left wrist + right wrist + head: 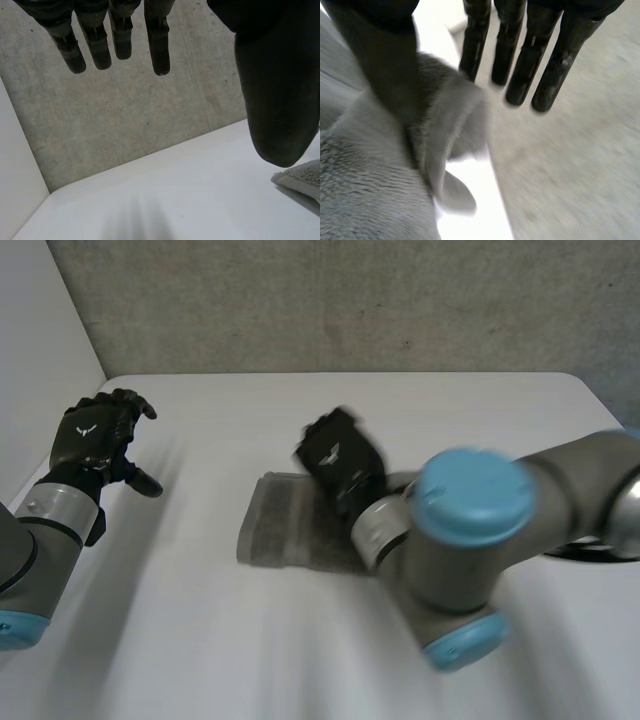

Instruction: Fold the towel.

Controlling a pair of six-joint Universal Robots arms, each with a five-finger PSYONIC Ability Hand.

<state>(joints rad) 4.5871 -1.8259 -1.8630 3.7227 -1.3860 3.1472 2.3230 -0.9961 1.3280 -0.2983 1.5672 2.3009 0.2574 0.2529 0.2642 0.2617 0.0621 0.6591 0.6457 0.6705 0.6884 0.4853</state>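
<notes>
Head view first: the towel (285, 525) lies about mid-table (200, 640), a grey slab with its long axis running from the left-edge side toward the right-edge side. The right hand (338, 455) is right over the towel's right part, so that arm is clearly the nearer one. The left hand (92, 435) is up off the table near the far left corner, well apart from the towel, loose and holding nothing.

Left wrist view: fingers (160, 45) are straight and the thumb (275, 100) is out, with nothing in them. One towel corner (305, 177) pokes in just past the thumb, so the towel lies off that hand's thumb side, with bare table between.

Right wrist view: fingers (520, 65) are straight and released, reaching past the towel's edge. The thumb (380, 65) passes in front of a raised hump (452, 115) of towel that stands between thumb and fingers. It's pretty smeary here, so I think the thumb is just sweeping past, not pinching.

My take is the next move hangs on that hump sitting in the thumb-finger gap. Curl the fingers in and the right hand has an edge to carry over, across the long axis.
</notes>
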